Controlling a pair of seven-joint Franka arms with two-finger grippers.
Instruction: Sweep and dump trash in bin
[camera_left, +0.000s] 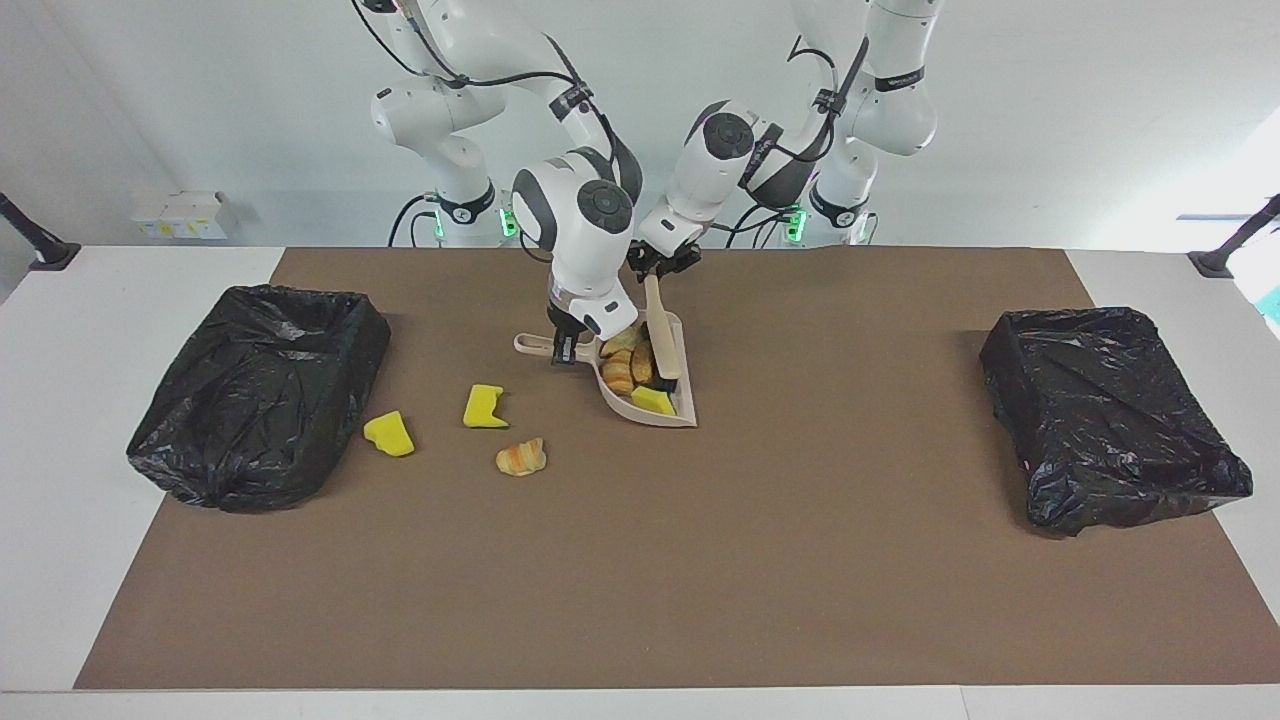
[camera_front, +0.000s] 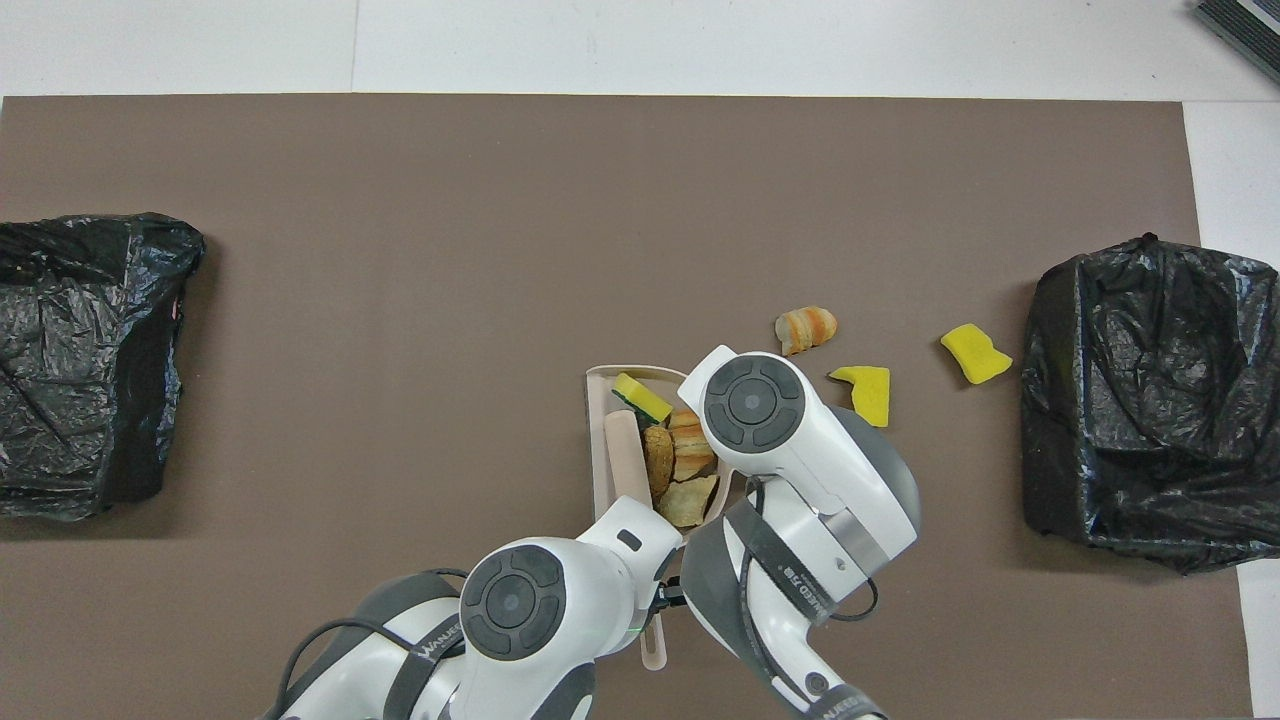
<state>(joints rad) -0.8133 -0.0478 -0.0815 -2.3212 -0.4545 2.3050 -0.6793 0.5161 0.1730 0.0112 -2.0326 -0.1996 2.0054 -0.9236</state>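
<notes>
A beige dustpan (camera_left: 687, 412) lies on the brown mat and holds several pieces of trash (camera_left: 622, 368), golden-brown lumps and a yellow sponge chunk (camera_left: 655, 401). My right gripper (camera_left: 563, 352) is shut on the dustpan's handle. My left gripper (camera_left: 655, 270) is shut on the handle of a beige brush (camera_left: 661, 335), whose head rests inside the pan beside the trash. Loose on the mat lie a croissant lump (camera_left: 521, 457) and two yellow chunks (camera_left: 485, 406) (camera_left: 389, 433). In the overhead view the pan (camera_front: 595, 430), the brush (camera_front: 625, 455) and the loose croissant (camera_front: 805, 328) show.
A black bag-lined bin (camera_left: 260, 390) stands at the right arm's end of the table, close to the loose yellow chunks. A second black bin (camera_left: 1110, 415) stands at the left arm's end. The brown mat (camera_left: 700, 560) covers most of the white table.
</notes>
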